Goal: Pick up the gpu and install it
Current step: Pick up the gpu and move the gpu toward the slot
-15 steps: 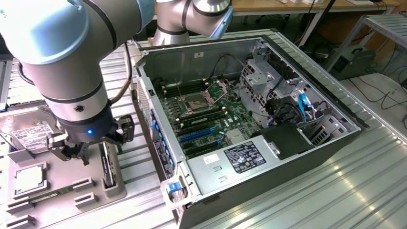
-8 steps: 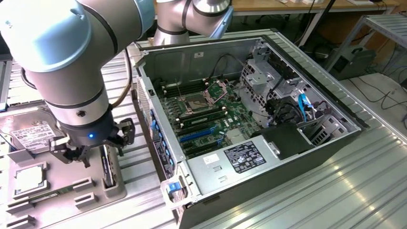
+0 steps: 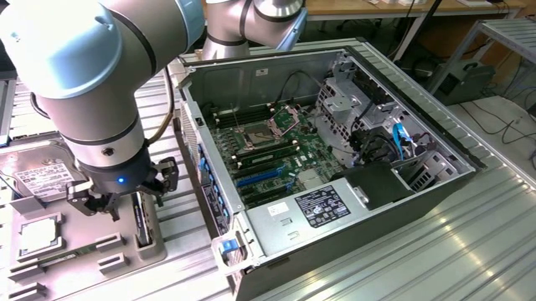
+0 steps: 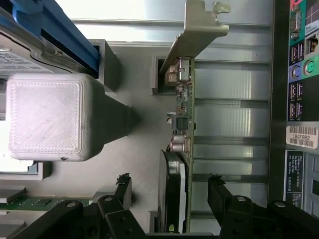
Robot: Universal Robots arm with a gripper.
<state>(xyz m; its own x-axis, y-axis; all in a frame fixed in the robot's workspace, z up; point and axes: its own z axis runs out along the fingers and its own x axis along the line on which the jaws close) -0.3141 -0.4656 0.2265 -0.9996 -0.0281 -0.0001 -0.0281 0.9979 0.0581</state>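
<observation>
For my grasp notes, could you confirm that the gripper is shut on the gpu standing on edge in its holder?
Not quite: the gripper is open, with a finger on either side of the gpu and clear of it, as the wrist view shows. The gpu does stand on edge in its holder.

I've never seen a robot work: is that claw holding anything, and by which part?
Nothing is held. The open gripper hangs over the thin black circuit card with its silvery metal bracket, without touching it.
</observation>
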